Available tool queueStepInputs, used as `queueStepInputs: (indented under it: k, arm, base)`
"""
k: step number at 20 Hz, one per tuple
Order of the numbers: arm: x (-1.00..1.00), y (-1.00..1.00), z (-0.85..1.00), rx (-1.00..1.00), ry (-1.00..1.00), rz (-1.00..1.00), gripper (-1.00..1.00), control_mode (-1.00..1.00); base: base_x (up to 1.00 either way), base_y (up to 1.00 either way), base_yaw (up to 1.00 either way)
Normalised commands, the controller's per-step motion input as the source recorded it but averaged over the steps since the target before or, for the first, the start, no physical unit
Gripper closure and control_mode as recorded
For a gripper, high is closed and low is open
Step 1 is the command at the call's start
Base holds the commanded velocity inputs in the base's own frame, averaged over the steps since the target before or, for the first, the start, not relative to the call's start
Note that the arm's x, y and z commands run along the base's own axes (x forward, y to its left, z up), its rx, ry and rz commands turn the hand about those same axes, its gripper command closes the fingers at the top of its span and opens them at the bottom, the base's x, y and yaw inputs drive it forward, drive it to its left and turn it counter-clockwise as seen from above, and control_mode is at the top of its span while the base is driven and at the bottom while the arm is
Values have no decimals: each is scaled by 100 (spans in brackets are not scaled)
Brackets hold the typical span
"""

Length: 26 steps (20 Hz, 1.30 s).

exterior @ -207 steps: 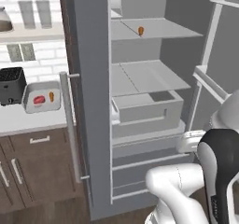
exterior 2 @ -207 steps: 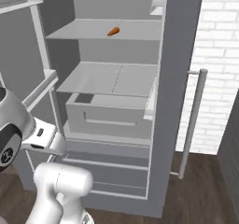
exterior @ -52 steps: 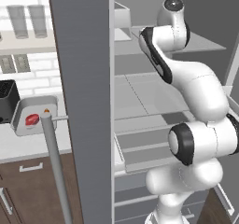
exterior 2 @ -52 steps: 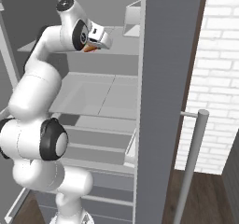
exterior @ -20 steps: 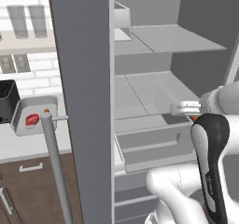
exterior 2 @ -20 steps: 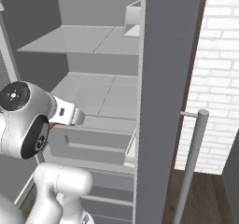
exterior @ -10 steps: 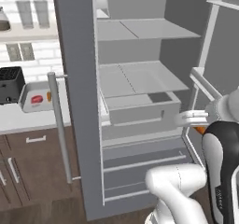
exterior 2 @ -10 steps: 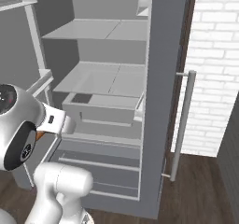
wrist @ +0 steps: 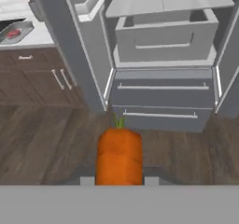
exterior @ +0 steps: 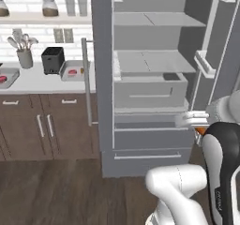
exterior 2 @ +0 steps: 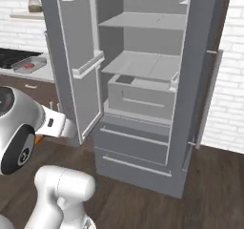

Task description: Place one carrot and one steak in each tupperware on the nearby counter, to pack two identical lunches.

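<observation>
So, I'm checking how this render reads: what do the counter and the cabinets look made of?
Counter: probably stone or laminate, a pale, flat, matte, unpatterned slab. Cabinets: apparently dark brown wood or veneer with a satin look; their bar handles look like brushed metal, silvery and thin.

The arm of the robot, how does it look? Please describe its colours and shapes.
The arm has smooth, rounded, glossy white shells with dark, nearly black joint sections between them. One dark section carries small pale lettering, too small to read. A round dark cap closes one joint. No loose cables show.
</observation>
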Motion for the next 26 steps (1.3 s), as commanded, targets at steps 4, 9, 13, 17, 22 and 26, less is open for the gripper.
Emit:
queueStepInputs:
  k: [4,9,13,17,22,26]
  arm:
    - [0,0,0,0,0,0,100,100]
    - [0,0,0,0,0,0,100,100]
    - [0,0,0,0,0,0,100,100]
    - [0,0,0,0,0,0,100,100]
    - [0,0,0,0,0,0,100,100]
    - [0,0,0,0,0,0,100,100]
  base:
    - [-56,61,70]
    - [2,68,74]
    - [75,26,66]
    - [100,0,49]
    - [100,-4,38]
    - [100,0,21]
